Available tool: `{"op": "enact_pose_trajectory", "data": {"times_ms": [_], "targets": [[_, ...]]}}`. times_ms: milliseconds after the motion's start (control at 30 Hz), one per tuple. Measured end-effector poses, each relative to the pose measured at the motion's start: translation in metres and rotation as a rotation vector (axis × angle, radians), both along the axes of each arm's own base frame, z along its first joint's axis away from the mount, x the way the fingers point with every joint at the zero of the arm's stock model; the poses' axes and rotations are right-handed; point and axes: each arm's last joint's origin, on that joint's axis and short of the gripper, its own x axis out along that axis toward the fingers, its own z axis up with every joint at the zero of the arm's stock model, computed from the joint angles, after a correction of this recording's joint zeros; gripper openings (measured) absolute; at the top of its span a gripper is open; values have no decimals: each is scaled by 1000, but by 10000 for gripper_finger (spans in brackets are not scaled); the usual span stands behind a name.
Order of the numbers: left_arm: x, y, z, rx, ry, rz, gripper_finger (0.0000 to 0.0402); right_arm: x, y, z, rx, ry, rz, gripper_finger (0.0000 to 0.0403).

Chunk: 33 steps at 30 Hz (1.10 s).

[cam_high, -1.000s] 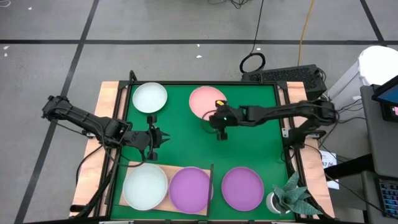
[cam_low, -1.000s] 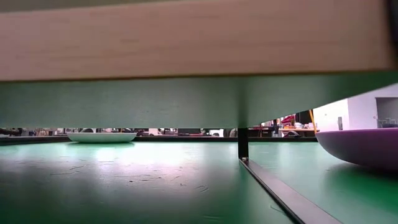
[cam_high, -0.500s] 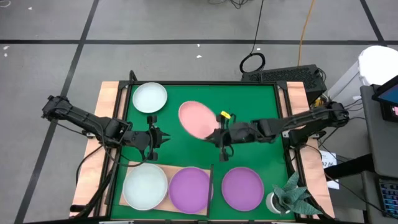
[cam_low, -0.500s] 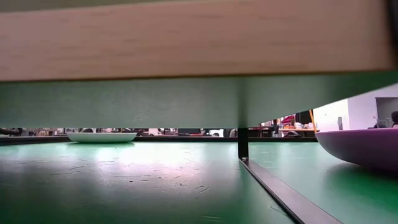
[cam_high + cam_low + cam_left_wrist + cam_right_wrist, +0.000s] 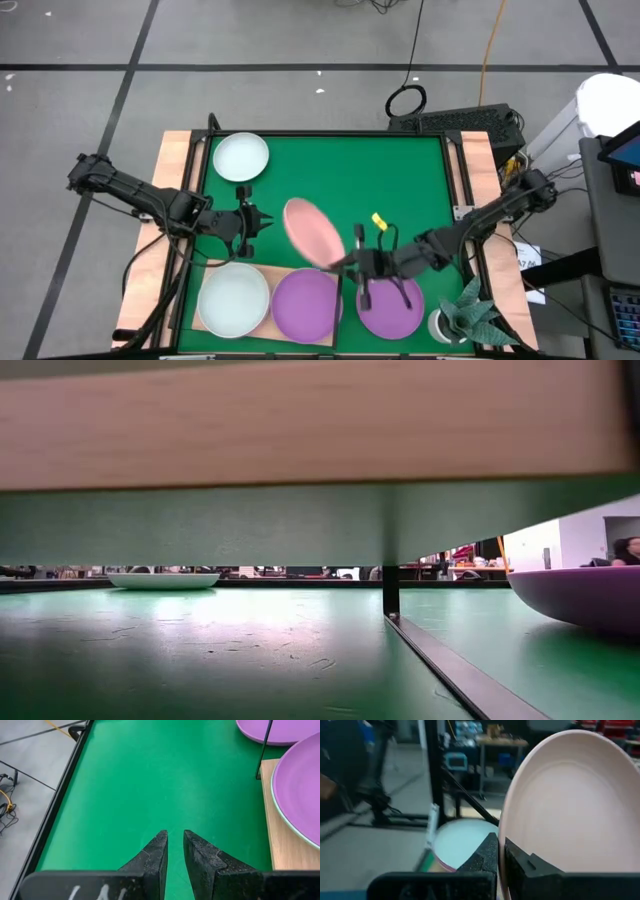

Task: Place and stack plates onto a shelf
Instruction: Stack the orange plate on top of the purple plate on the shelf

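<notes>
Right fingers [image 5: 501, 851] pinching pink plate [image 5: 312, 232]

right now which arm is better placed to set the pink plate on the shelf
Right. Its end effector is shut on the pink plate, tilted just above the shelf near the purple plate. The left end effector waits empty over the mat.

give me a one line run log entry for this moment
right gripper: shut on pink plate, tilted, near shelf | left gripper: empty, over mat
</notes>
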Motion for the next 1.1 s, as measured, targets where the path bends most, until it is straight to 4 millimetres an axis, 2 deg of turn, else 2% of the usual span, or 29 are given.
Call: {"op": "enact_pose_trajectory", "data": {"times_ms": [133, 533, 733, 1100], "targets": [[0, 0, 0, 4, 0, 0, 67, 7, 21, -9, 29, -51, 41, 0], [0, 1, 0, 21, -5, 17, 67, 49, 67, -41, 51, 29, 134, 1], [0, 1, 0, 27, -2, 13, 67, 58, 71, -53, 95, 91, 111, 1], [0, 1, 0, 29, -2, 12, 67, 54, 74, -63, 135, 191, 98, 3]]}}
